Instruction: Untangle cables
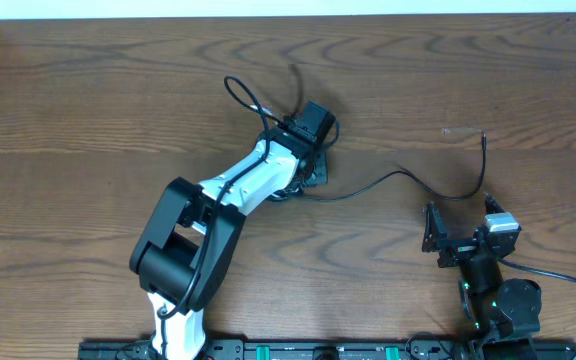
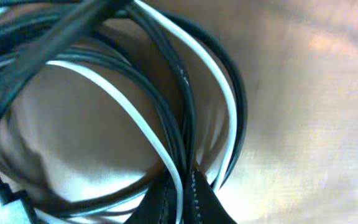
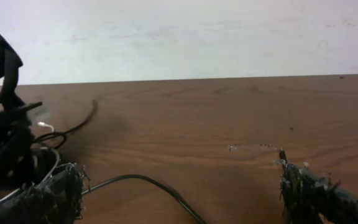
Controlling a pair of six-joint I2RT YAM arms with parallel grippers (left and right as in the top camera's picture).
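The cables [image 1: 298, 185] lie bunched under my left gripper [image 1: 308, 165] at the table's middle. In the left wrist view several black cables [image 2: 185, 93] and one white cable [image 2: 138, 121] loop together. My left gripper [image 2: 184, 199] is shut on them, with the white cable pinched between the fingertips. One black cable [image 1: 398, 173] runs right from the bunch, curves past my right gripper [image 1: 456, 222] and ends at a plug [image 1: 483, 137]. My right gripper [image 3: 180, 180] is open and empty, raised above the table, with that black cable [image 3: 160, 182] lying on the table beyond its fingers.
A black cable loop [image 1: 238, 92] and a loose end [image 1: 294, 72] stick out behind the left gripper. A pale wall [image 3: 185, 37] stands behind the table's far edge. Thick black cords run along the robot arms.
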